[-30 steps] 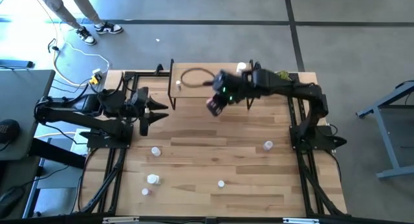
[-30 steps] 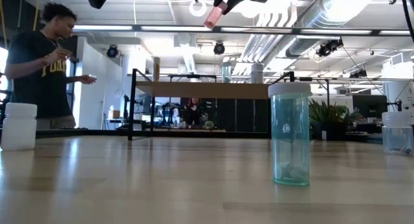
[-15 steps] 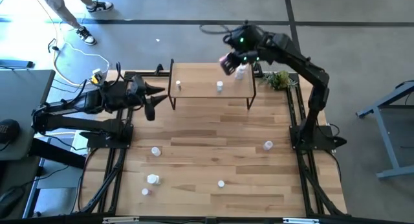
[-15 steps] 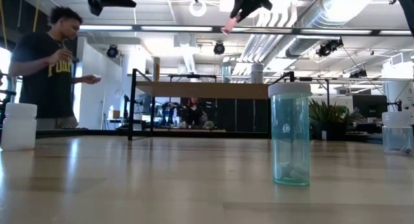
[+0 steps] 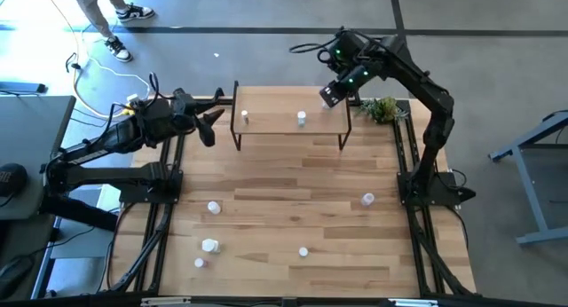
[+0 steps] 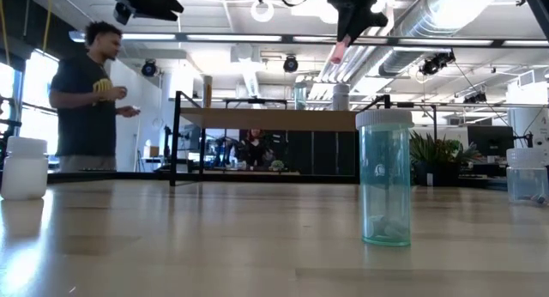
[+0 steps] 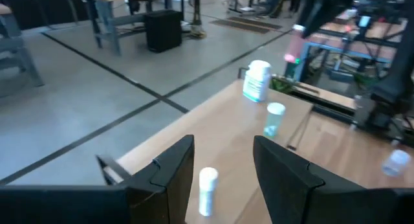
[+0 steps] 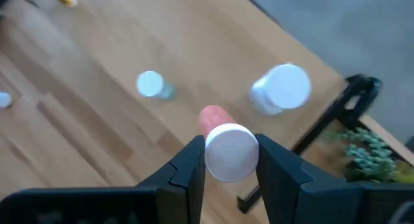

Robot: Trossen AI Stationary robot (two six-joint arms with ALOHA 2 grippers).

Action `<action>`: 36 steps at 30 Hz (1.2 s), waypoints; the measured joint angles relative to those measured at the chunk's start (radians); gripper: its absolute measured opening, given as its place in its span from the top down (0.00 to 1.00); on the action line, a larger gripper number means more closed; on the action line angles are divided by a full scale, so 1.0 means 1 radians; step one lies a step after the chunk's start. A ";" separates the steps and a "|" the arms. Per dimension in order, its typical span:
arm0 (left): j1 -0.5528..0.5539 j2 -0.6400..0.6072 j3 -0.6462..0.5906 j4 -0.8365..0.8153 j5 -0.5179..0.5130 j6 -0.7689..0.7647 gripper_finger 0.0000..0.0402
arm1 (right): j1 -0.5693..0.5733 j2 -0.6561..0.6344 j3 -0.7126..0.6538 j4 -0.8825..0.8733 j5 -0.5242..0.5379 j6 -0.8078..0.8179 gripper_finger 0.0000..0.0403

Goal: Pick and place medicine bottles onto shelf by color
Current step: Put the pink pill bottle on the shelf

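My right gripper [image 8: 229, 160] is shut on a pinkish-red medicine bottle [image 8: 212, 118] with a white cap, high above the right end of the shelf [image 5: 275, 103]. On the shelf stand a pale teal bottle [image 8: 151, 85], a larger white bottle [image 8: 282, 88] and a small amber bottle [image 7: 207, 187] near its left end. My left gripper [image 5: 214, 120] hovers open and holds nothing, just off the shelf's left end. Several bottles [image 5: 214, 207] stand on the table's near half. My right gripper pinches the bottle's white cap [image 8: 223, 146] between its two fingers. The fingers come from above, slanting down. The pink body [image 6: 337, 53] hangs tilted below them, clear of the shelf.
A tall teal bottle [image 6: 384, 178] stands close to the low camera. A white bottle [image 6: 24, 166] is at the left. A small green plant [image 5: 382, 107] sits by the shelf's right end. A person [image 6: 90, 100] stands beyond the table's far left.
My right gripper has carried the pinkish-red bottle from in front of the shelf's middle toward the far edge and then right, ending over the shelf's right end. My left arm has swung toward the far edge, its gripper now beside the shelf's left end.
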 joint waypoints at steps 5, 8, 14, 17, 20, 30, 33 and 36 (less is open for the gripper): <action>0.035 0.000 0.000 0.000 0.002 0.007 0.63 | 0.010 0.002 -0.028 -0.001 -0.047 -0.003 0.74; 0.044 0.000 0.000 0.000 0.014 0.008 0.63 | 0.023 0.008 -0.069 -0.001 -0.059 -0.009 0.74; 0.062 0.000 0.000 0.000 0.047 0.009 0.63 | 0.054 0.008 -0.162 -0.001 -0.034 0.006 0.74; 0.071 0.000 0.000 -0.001 0.076 0.008 0.63 | 0.068 0.008 -0.205 -0.001 -0.016 0.007 0.74; 0.073 0.000 0.000 -0.005 0.100 0.008 0.63 | 0.081 0.008 -0.247 -0.001 0.041 0.006 0.74; 0.073 0.000 0.000 -0.008 0.120 0.008 0.63 | 0.085 0.008 -0.355 0.004 0.169 -0.001 0.74; 0.073 0.000 0.000 -0.008 0.120 0.008 0.63 | 0.086 0.008 -0.360 0.031 0.192 -0.006 0.74; 0.073 0.000 0.000 -0.008 0.118 0.008 0.63 | 0.086 0.008 -0.360 0.053 0.193 -0.020 0.74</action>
